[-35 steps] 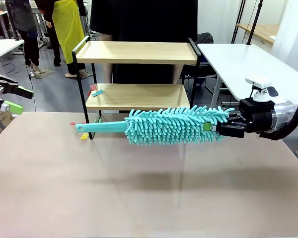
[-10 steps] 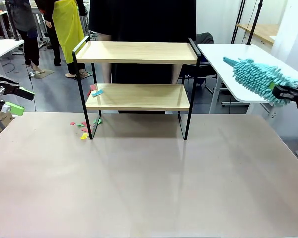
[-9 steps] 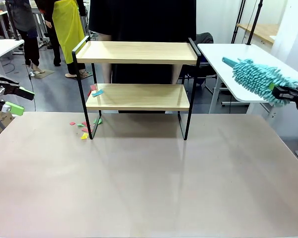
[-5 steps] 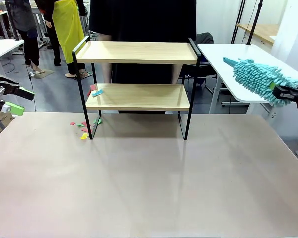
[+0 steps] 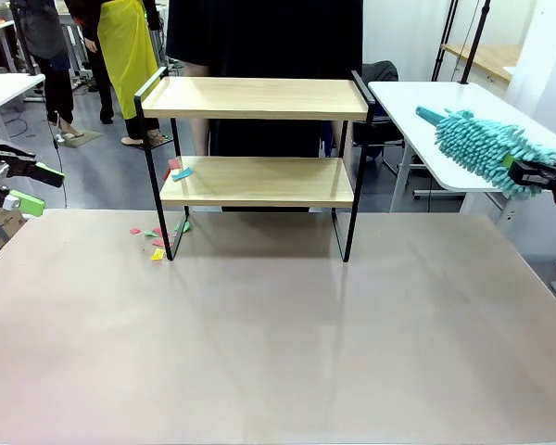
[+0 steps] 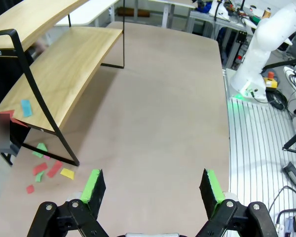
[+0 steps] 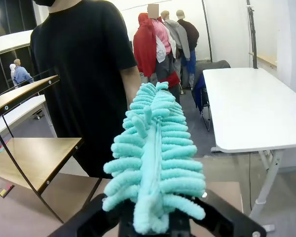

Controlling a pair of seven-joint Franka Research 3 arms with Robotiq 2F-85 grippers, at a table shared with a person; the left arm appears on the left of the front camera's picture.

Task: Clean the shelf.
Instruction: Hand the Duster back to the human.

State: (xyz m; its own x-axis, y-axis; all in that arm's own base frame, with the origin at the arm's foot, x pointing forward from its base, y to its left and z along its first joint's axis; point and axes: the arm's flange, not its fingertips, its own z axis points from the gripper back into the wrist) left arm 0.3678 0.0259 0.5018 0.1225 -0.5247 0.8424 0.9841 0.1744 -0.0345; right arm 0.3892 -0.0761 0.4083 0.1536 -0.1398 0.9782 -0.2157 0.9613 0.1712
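Observation:
The shelf (image 5: 255, 181) stands at the far middle of the table, two light wooden boards in a black frame; a few paper scraps (image 5: 180, 171) lie on the left end of its lower board. More coloured scraps (image 5: 155, 242) lie on the table by its front left leg. My right gripper (image 5: 528, 173) hangs at the far right, shut on a teal fluffy duster (image 5: 477, 146) that points up and left, away from the shelf. The duster (image 7: 153, 158) rises straight ahead in the right wrist view. My left gripper (image 5: 18, 185) is at the left edge, open (image 6: 150, 182) and holding nothing.
A person in a black shirt (image 5: 264, 37) stands right behind the shelf. A white side table (image 5: 445, 116) sits at the right, behind the duster. The wide brown tabletop (image 5: 278, 334) lies in front of the shelf.
Since 3.5 s ago my right gripper carried the duster from in front of the lower board off to the far right. Over the last second nothing moved.

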